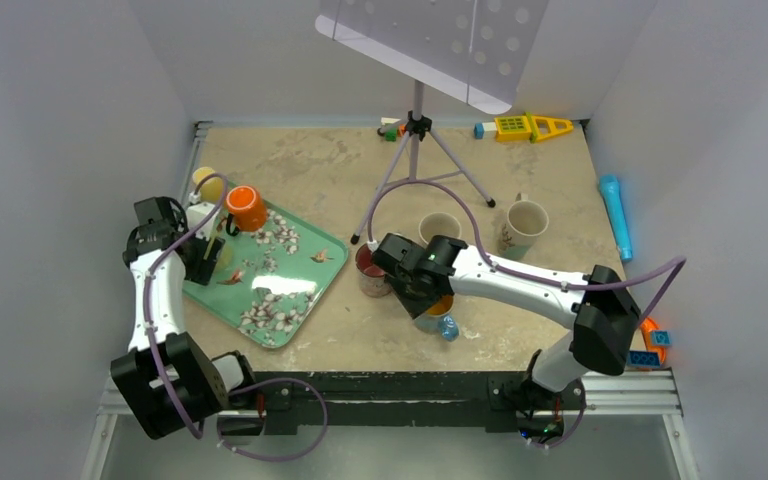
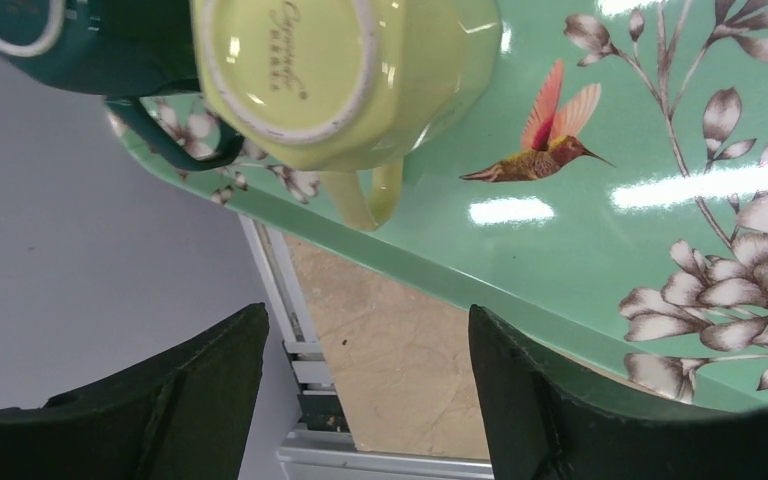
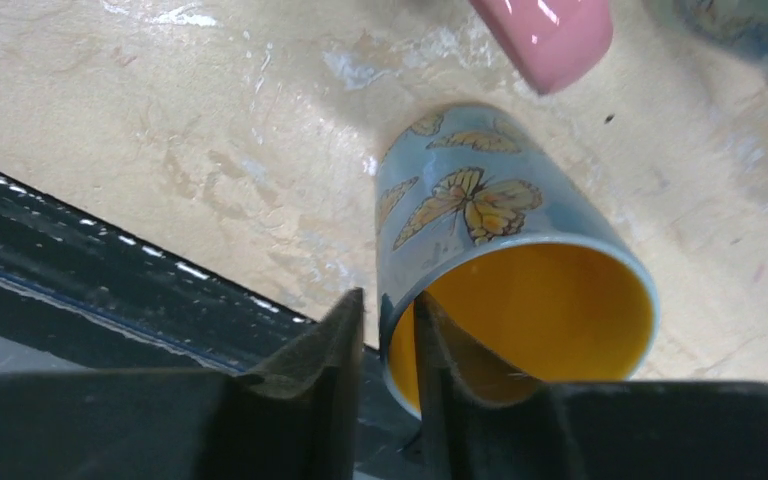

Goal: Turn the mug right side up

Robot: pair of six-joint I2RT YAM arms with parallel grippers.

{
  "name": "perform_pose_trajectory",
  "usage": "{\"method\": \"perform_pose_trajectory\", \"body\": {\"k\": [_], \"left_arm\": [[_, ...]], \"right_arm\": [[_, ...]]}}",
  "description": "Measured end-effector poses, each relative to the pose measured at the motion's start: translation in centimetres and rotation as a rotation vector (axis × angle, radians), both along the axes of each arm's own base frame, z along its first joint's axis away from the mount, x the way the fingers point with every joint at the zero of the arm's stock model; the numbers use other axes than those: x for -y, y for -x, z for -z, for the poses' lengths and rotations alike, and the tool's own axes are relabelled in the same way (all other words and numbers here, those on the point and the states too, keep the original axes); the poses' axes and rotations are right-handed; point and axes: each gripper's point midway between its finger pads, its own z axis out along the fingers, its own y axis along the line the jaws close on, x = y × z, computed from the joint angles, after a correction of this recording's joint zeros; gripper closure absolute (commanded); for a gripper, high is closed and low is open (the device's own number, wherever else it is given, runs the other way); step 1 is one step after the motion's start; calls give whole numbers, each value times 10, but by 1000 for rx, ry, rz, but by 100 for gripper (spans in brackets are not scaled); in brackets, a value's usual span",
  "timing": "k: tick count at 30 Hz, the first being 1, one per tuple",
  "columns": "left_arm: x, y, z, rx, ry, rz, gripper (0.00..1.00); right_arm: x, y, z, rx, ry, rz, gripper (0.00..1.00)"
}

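A blue butterfly mug point(image 3: 470, 200) with a yellow inside stands mouth up on the table, largely under the right arm point(image 1: 432, 318). My right gripper point(image 3: 390, 300) straddles its rim, one finger inside and one outside. A thin gap shows at the outer finger, so the jaws stand slightly open. On the green flowered tray point(image 2: 560, 250) a yellow-green mug point(image 2: 300, 80) and a teal mug point(image 2: 110, 50) sit bottom up. An orange mug point(image 1: 247, 208) lies at the tray's far end. My left gripper point(image 2: 368, 320) hangs open over the tray's near-left edge with nothing in it.
A pink mug point(image 1: 370, 272) stands just left of the right gripper, and two cream mugs point(image 1: 438, 228) point(image 1: 525, 225) stand behind it. A tripod stand point(image 1: 417, 150) rises at the back centre. Toys point(image 1: 525, 127) and a blue cylinder point(image 1: 615, 215) lie at the back and right.
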Motion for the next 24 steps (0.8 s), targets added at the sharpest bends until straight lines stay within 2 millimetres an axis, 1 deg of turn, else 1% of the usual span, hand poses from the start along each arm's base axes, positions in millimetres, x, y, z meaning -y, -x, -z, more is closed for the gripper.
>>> {"method": "perform_pose_trajectory", "body": {"k": [1, 3, 5, 8, 11, 13, 15, 17, 18, 19, 20, 21, 24], "left_arm": [[0, 1, 5, -4, 5, 2, 25], [0, 2, 19, -24, 17, 12, 28], [-1, 2, 31, -47, 32, 14, 30], [-11, -3, 40, -52, 39, -7, 30], [-21, -10, 46, -39, 33, -15, 29], [-26, -15, 52, -37, 35, -17, 32], [-27, -18, 61, -53, 49, -15, 40], [-26, -20, 73, -76, 76, -10, 53], [-24, -20, 77, -85, 92, -6, 62], [-21, -20, 80, -88, 109, 0, 74], [-19, -21, 81, -83, 120, 4, 90], [-16, -24, 80, -70, 132, 13, 100], [-8, -27, 73, -36, 172, 37, 100]], "right_arm": [[-1, -1, 0, 7, -2, 0, 53], [-1, -5, -1, 26, -1, -2, 46], [-1, -7, -1, 34, 1, -2, 41], [0, -8, -5, 47, -8, 0, 40], [0, -9, -17, 75, -40, 3, 39], [0, -11, -27, 97, -68, 6, 39], [0, -11, -33, 109, -88, 7, 38], [0, -11, -38, 117, -102, 8, 38], [0, -11, -42, 122, -112, 8, 38], [0, -11, -45, 127, -119, 9, 38], [0, -11, -48, 132, -130, 10, 38], [0, -11, -52, 139, -142, 11, 38], [-1, -12, -70, 169, -194, 12, 38]]}}
